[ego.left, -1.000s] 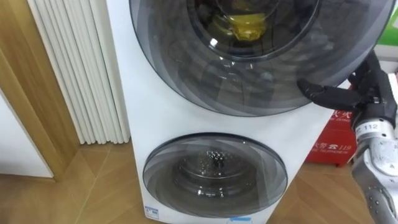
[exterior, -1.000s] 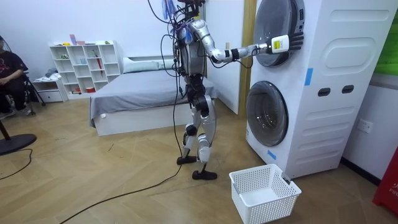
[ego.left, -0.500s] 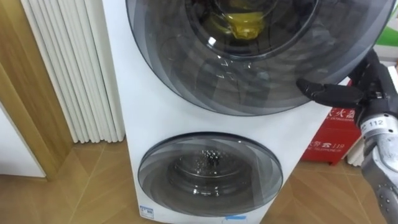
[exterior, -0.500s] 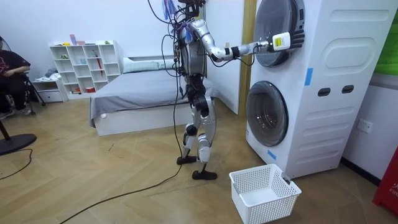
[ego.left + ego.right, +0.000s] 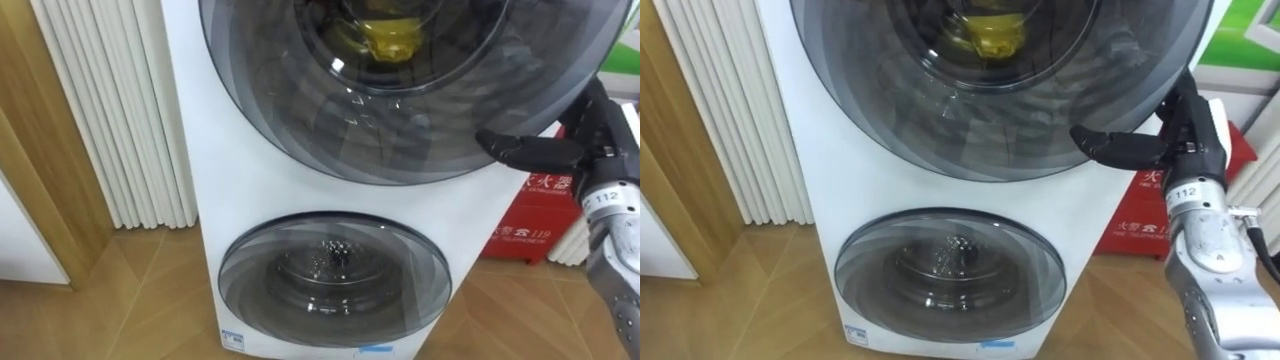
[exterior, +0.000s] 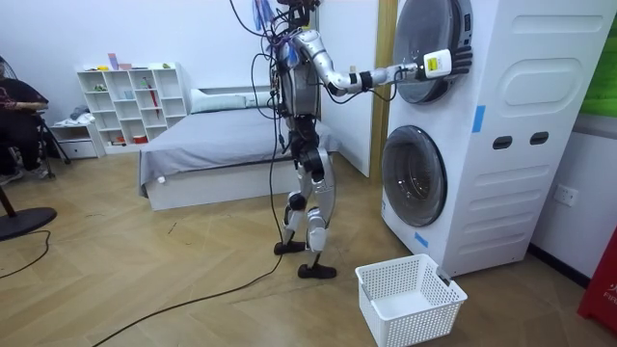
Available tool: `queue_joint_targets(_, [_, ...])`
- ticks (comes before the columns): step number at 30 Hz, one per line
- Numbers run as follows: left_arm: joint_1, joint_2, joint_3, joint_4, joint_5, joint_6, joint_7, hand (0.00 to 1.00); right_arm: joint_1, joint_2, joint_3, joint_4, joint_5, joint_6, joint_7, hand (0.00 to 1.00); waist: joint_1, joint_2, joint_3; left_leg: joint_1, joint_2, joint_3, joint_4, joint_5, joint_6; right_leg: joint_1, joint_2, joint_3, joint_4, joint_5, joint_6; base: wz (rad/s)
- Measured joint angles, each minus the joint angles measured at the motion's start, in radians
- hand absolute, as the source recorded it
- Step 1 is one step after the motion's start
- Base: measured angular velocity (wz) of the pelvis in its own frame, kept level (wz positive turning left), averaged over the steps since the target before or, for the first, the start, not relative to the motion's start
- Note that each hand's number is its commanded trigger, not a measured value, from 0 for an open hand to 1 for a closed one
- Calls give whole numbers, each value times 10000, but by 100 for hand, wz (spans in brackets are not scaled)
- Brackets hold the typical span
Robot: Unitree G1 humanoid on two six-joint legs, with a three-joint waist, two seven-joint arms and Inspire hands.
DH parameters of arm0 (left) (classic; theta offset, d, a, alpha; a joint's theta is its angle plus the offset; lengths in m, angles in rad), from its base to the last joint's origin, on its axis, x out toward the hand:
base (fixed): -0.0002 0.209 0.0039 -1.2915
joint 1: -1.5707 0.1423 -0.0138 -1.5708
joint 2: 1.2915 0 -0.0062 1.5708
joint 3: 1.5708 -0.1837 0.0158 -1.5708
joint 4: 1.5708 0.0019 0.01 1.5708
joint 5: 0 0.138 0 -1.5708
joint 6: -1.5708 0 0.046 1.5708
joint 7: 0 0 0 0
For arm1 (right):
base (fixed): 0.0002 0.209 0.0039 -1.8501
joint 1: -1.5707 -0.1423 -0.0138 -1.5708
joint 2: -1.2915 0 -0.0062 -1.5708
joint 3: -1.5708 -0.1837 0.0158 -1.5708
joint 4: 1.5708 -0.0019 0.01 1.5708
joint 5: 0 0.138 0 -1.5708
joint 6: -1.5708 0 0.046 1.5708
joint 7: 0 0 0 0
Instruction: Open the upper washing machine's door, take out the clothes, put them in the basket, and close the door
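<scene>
The yellow garment lies inside the upper drum, behind the closed round door. Over the last second the right hand has shifted slightly. The right hand stays at the door's right rim, and it is open, not gripping. The door hasn't started to open, and the white basket waits on the floor.

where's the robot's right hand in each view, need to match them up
Left eye view: right hand at the right edge, by the upper door's lower right rim.
Right eye view: right hand right of centre, at the same rim.
Room view: right hand upper right of centre, at the upper door.
Shared landmark: lower door, below.
</scene>
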Motion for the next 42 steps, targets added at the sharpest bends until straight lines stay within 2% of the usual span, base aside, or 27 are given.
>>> queue_joint_targets(4, [-19,35,-54,36,-43,0,2,0,246,11,284,-717,7,216,-20,0,-38,96,-33,51,57,162,-62,1,-2,-24,102,136,-30,27,-42,-14])
queue_joint_targets(7, [-22,202,-488,-68,-71,-5,3,0,773,18,348,-1490,10,216,-38,0,-55,118,-34,64,121,220,-55,-1,-5,-22,174,153,-67,34,-112,-10])
queue_joint_targets(9, [-17,197,-677,-69,-45,-5,6,0,1212,142,348,-2112,3,209,-38,0,-61,162,-50,97,150,311,-42,2,-10,-16,215,205,-66,22,-145,-12])
queue_joint_targets(11, [-15,183,-781,-89,1,-14,28,0,1757,464,346,-2803,-61,164,-34,0,-108,204,-44,177,195,285,-43,16,-34,56,257,141,-95,30,-199,-9])
queue_joint_targets(14, [-5,163,-844,-120,-6,-87,129,0,2478,927,340,-3462,-37,-152,163,0,-257,238,-48,200,261,350,28,13,-38,237,312,95,-314,58,-241,5])
queue_joint_targets(17, [-54,160,-1147,-170,-43,-104,179,0,3121,1186,382,-4034,-157,-433,428,0,-326,349,-79,231,307,449,43,16,-42,293,358,104,-389,88,-284,0])
queue_joint_targets(20, [-158,67,-1378,-163,-27,-140,235,0,3907,1522,601,-4387,-308,-980,958,0,-389,522,-92,265,320,442,12,33,-70,320,378,149,-356,107,-319,-3])
queue_joint_targets(23, [-200,61,-1457,-172,-34,-152,262,0,4402,1608,912,-4389,-302,-1040,1345,0,-466,534,-89,243,326,446,11,55,-106,268,373,154,-295,97,-337,1])
queue_joint_targets(25, [-228,58,-1648,-168,-43,-154,345,0,4573,1652,1229,-4390,-297,-991,1596,0,-587,536,-89,207,313,463,15,54,-108,128,347,173,-183,36,-344,-4])
queue_joint_targets(29, [-228,13,-1780,-143,-34,-189,355,0,4897,1954,1646,-4381,-270,-964,2280,0,-609,554,-81,63,316,649,129,60,-119,-63,333,260,-54,72,-392,-8])
queue_joint_targets(36, [-291,-47,-1991,69,-60,-385,354,0,5109,1949,2109,-4380,-176,-961,3349,0,-655,639,-71,38,310,750,159,64,-130,-170,342,385,50,114,-404,-4])
queue_joint_targets(42, [-466,-94,-2173,475,-59,-613,360,0,5149,1924,2570,-4380,-175,-959,4194,0,-643,684,-82,6,306,749,173,50,-265,-279,338,434,166,144,-385,1])
